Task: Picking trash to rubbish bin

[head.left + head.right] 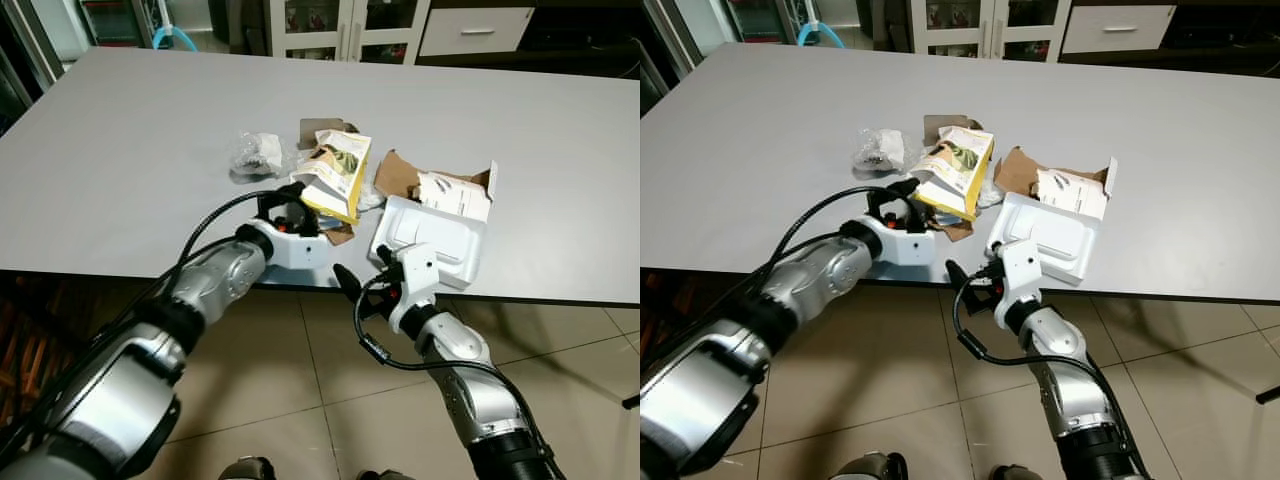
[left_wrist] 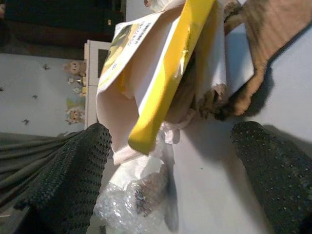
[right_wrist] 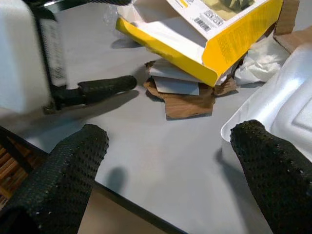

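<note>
Reaching: the left pincer (image 1: 290, 200) is judged to be closing in on the yellow carton (image 1: 338, 172), the nearest piece of the litter heap near the front edge of the desk (image 1: 130, 150).
Carton: torn open, tilted, propped on scraps of brown cardboard (image 3: 187, 103) and white paper; its low yellow edge faces the left pincer.
Doing it well: the robot should slide one finger under that raised yellow edge and the other over the printed face, then close on the wall alone, not on the loose scraps beneath; a grab taken too deep would likely drag cardboard along.
Left pincer state: fingers (image 2: 73, 175) spread wide, nothing between them, the carton's corner just ahead in the gap; contact cannot be confirmed.
Neighbours: crumpled clear plastic (image 1: 255, 152) lies just beside the carton on the robot's left; a white moulded tray (image 1: 430, 235) and an open brown box with leaflets (image 1: 450, 190) lie on its right.
Right pincer: (image 1: 350, 283) hovers at the desk's front edge beside the tray, fingers (image 3: 73, 161) wide apart and empty.
Bin: whereabouts cannot be told.
</note>
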You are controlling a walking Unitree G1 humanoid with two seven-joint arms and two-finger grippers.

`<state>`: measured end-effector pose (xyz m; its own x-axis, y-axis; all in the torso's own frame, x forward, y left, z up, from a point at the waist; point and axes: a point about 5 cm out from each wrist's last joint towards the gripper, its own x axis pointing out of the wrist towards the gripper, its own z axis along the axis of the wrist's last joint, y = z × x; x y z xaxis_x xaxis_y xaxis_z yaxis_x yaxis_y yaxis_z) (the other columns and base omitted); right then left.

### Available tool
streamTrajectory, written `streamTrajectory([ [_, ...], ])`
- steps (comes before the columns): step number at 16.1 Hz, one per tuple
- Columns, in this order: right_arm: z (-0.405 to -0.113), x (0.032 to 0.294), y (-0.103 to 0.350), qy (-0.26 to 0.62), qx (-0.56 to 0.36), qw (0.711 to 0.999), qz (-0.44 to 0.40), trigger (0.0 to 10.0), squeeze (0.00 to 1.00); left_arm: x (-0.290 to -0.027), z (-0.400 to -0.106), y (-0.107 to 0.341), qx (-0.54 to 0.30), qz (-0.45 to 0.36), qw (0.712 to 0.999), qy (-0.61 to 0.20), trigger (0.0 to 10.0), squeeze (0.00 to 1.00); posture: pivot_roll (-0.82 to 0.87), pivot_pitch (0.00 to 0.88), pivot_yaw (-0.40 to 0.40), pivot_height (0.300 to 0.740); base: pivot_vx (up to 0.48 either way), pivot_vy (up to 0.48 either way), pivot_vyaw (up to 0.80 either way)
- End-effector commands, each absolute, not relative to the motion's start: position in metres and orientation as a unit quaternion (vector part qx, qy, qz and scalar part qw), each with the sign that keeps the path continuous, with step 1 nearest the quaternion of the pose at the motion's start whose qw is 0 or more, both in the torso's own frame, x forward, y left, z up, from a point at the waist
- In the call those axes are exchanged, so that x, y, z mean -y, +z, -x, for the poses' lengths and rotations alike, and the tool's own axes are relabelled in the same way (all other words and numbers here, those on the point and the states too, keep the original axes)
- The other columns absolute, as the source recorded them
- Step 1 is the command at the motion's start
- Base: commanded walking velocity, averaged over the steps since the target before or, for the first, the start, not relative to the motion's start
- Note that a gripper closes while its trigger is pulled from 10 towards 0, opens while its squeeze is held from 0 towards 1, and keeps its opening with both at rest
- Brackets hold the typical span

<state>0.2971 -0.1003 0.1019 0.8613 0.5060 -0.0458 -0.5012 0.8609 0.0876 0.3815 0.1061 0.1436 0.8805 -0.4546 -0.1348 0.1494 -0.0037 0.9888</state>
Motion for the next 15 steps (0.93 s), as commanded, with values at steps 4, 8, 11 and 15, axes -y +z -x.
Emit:
streamTrajectory([
  [4, -0.29, 0.1, 0.099, 0.254, -0.041, 0.965, -0.042, 10.0, 0.0, -0.094, -0.385, 0.14, 0.117, -0.691, 0.685, -0.201, 10.0, 0.0, -0.06, 0.135, 0.004, 0.74, 0.0, 0.0, 0.0],
  [8, -0.286, 0.102, 0.098, 0.247, -0.042, 0.967, -0.046, 10.0, 0.0, -0.085, -0.382, 0.132, 0.113, -0.675, 0.702, -0.2, 10.0, 0.0, -0.08, 0.149, 0.01, 0.74, 0.0, 0.0, 0.0],
  [11, -0.283, 0.101, 0.098, 0.245, -0.043, 0.967, -0.048, 10.0, 0.0, -0.082, -0.382, 0.129, 0.109, -0.673, 0.706, -0.191, 10.0, 0.0, -0.09, 0.156, 0.011, 0.74, 0.0, 0.0, 0.0],
  [15, -0.28, 0.103, 0.098, 0.239, -0.044, 0.969, -0.05, 10.0, 0.0, -0.086, -0.384, 0.129, 0.094, -0.67, 0.718, -0.166, 10.0, 0.0, -0.1, 0.163, 0.01, 0.74, 0.0, 0.0, 0.0],
])
